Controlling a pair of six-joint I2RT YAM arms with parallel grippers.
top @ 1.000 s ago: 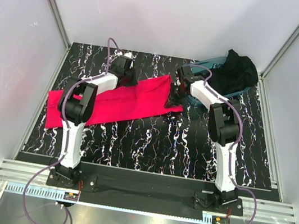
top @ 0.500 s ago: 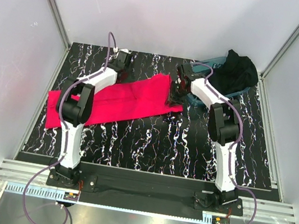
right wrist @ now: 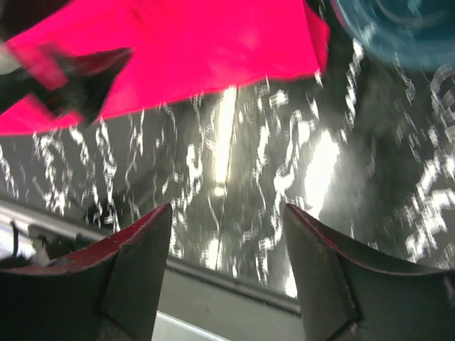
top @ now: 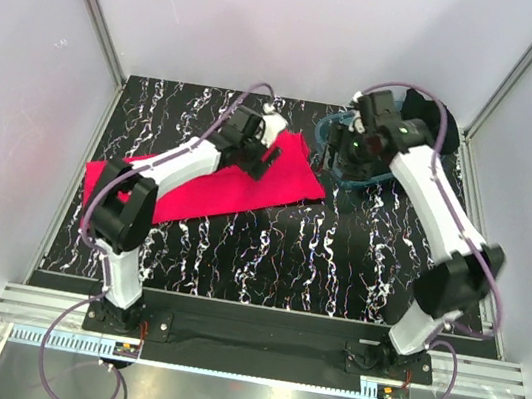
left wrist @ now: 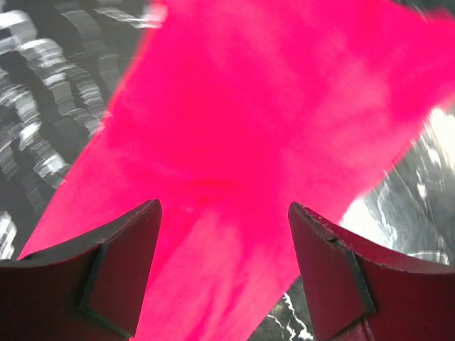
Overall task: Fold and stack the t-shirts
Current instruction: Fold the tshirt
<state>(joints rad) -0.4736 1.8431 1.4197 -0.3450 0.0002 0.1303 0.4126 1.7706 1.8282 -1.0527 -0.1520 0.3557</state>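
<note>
The pinkish-red t-shirt (top: 219, 177) lies flat on the table as a long folded strip, running from the left edge toward the middle. My left gripper (top: 269, 155) hovers over its far right part, open; in the left wrist view red cloth (left wrist: 234, 121) fills the space past my empty left gripper (left wrist: 224, 213). My right gripper (top: 337, 155) is raised beside the teal tub, open and empty (right wrist: 227, 209), looking down at the shirt's right end (right wrist: 199, 42). The black t-shirt (top: 442, 121) sits in the tub, mostly hidden behind my right arm.
The clear teal tub (top: 330, 129) stands at the back right of the black marbled table (top: 317, 258), and its rim shows again, (right wrist: 398, 28). White walls with metal rails close in the table's sides and back.
Both grippers have opened and let go of the red shirt. The left gripper moved right over the cloth. The right arm lifted and swung up toward the tub.
</note>
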